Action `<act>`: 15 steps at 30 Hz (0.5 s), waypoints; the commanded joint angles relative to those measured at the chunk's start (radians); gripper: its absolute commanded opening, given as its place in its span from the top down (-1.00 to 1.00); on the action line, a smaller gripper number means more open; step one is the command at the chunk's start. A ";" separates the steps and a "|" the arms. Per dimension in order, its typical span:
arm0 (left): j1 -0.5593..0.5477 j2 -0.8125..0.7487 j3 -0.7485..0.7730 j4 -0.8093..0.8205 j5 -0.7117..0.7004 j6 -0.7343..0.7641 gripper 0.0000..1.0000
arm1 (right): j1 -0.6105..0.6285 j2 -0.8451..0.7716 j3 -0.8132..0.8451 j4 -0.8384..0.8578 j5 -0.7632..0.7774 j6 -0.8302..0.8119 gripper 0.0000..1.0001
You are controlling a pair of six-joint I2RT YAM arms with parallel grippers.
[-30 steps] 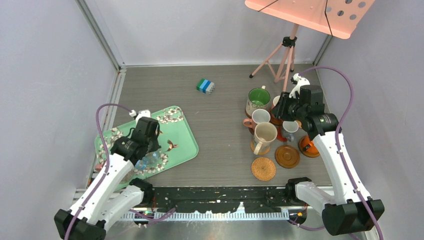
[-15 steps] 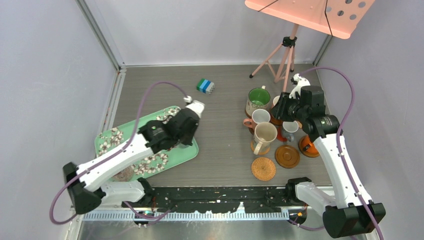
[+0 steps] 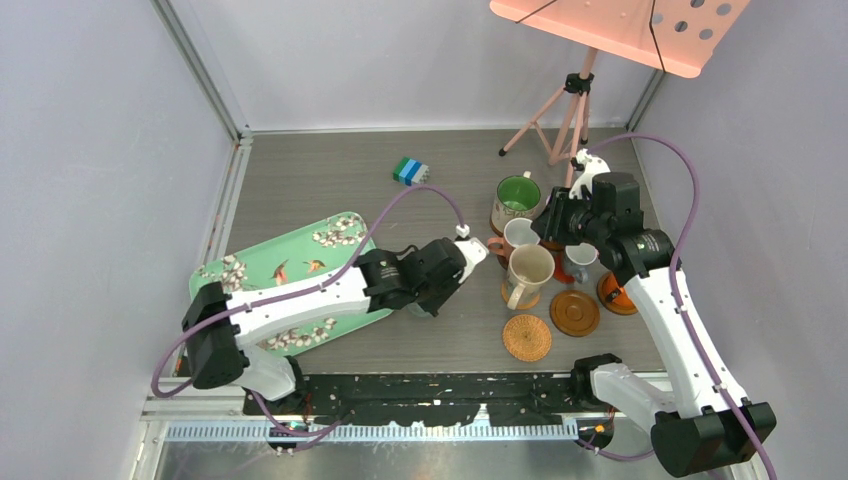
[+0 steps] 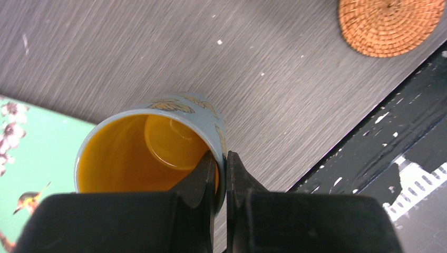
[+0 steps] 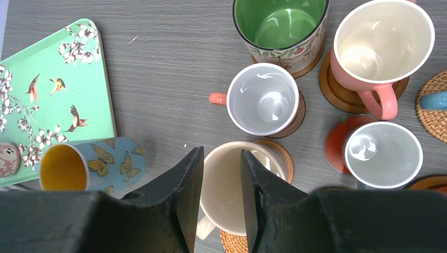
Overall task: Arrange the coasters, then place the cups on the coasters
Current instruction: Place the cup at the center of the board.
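Grey woodgrain table (image 3: 440, 200) lay under your left gripper (image 4: 220, 174), which was clamped on the rim of the butterfly mug (image 4: 158, 142), yellow inside, tilted just off the tray (image 3: 270, 265). Your right gripper's (image 5: 221, 179) jaws stood apart, empty, above the cream cup (image 5: 226, 184).

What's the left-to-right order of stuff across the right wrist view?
Mint-green tray → butterfly mug with yellow inside → white mug with orange handle → pink mug → wicker coaster at the right edge.
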 commanded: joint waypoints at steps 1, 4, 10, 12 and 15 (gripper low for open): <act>-0.035 0.040 0.075 0.113 0.032 0.036 0.94 | 0.006 -0.012 0.011 0.018 0.004 0.008 0.22; -0.039 0.068 0.063 0.130 0.056 0.018 0.70 | 0.012 -0.015 0.009 0.012 0.007 0.007 0.22; -0.038 0.098 0.066 0.135 0.084 -0.014 0.34 | 0.036 -0.025 0.010 -0.005 0.029 0.009 0.22; -0.039 0.094 0.069 0.132 0.081 -0.020 0.19 | 0.045 -0.029 0.011 -0.011 0.035 0.011 0.22; -0.038 0.068 0.079 0.113 0.061 -0.026 0.01 | 0.070 -0.037 0.016 -0.022 0.046 0.022 0.22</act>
